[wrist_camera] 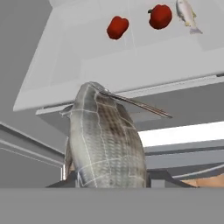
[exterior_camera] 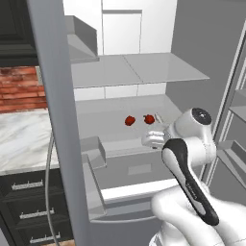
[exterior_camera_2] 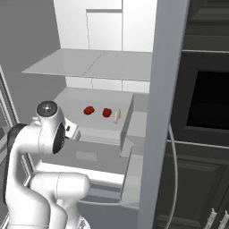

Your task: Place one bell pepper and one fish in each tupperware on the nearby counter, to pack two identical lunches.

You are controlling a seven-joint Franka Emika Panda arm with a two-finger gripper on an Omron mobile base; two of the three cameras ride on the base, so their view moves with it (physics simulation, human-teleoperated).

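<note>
Gripper (wrist_camera: 107,183) clamped on scaly grey fish (wrist_camera: 107,144); glossy red peppers (wrist_camera: 117,27) prob. round.

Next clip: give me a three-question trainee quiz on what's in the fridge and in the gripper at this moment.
1. True or false: the gripper is shut on a fish.
2. How many red peppers lie on the fridge shelf?
A. one
B. two
C. three
3. Fill in: next to the right-hand pepper on the shelf lies a second ____.

Key:
1. True; in the hand view the held fish rises from between the fingertips.
2. B; the other pepper lies just left of it, the two apart.
3. fish; this pale shelf fish lies beside that pepper.
</note>
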